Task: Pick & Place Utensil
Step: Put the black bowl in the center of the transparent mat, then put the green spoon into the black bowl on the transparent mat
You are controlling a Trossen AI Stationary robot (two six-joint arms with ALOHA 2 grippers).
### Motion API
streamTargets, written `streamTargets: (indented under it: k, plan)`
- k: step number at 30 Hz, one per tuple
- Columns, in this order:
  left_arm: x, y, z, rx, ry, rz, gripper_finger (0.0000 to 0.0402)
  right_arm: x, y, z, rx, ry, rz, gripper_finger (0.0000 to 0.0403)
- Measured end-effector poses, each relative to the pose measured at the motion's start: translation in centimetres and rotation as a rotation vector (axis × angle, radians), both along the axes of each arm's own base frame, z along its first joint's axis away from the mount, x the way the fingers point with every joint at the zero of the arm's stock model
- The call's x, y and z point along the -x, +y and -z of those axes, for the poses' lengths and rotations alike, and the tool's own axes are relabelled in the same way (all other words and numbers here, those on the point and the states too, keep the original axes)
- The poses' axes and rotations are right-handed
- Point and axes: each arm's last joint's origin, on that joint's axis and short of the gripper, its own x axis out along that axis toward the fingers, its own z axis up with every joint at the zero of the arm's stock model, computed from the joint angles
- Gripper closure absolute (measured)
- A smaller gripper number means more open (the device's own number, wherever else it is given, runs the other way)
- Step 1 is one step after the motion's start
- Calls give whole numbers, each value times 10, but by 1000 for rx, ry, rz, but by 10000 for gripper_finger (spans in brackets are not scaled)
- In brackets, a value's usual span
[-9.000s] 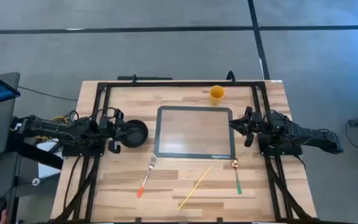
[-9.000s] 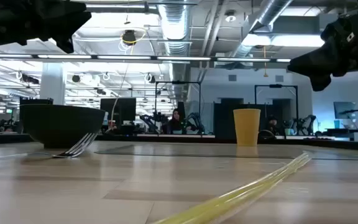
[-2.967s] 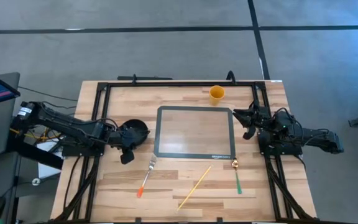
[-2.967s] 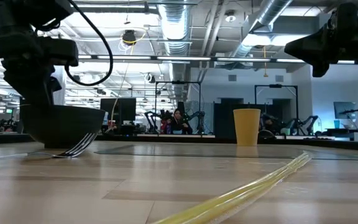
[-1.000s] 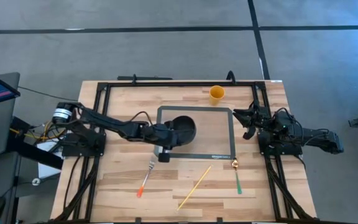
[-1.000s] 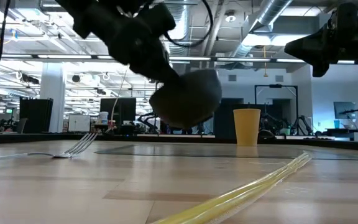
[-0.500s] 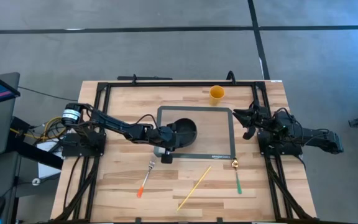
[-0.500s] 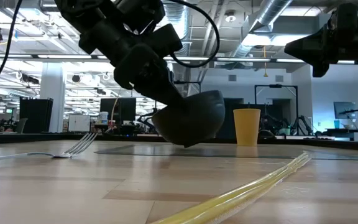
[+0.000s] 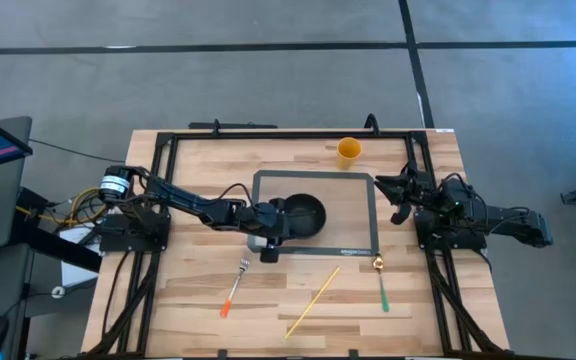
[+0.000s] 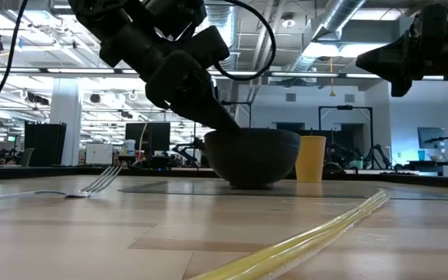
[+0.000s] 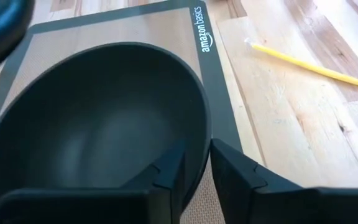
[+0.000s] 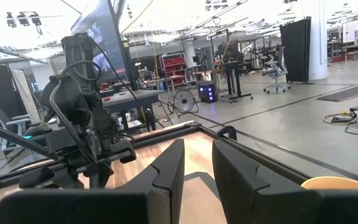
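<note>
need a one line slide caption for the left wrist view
Left pincer clamps the rim of a black round bowl resting on a dark-bordered baking mat; a yellow straw lies nearby.

Your two matte black, jointed arms (image 9: 183,205) looked slim and tubular. A silver round motor cap (image 9: 115,185) and yellow cables (image 9: 86,203) showed at the left base.

High view: straight down on table (image 9: 198,290). Low view: tabletop height, facing the room. Both share the bowl (image 9: 303,216), as does the close left wrist view.
</note>
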Motion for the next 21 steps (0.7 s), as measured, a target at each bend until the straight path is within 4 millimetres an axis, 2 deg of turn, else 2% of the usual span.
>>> streamTargets:
  k: [8,12,15,21]
  plan:
    - [-2,-11,-5,-52,-66,73,307,0,0,0,2,-5,0,326]
    - [0,-17,-12,-50,-93,89,294,1,0,-3,59,-12,9,326]
    - [4,-17,-30,-44,-144,89,287,1,0,-8,69,-60,11,326]
    - [28,-13,-91,-26,-330,77,286,1,0,-12,33,-119,4,326]
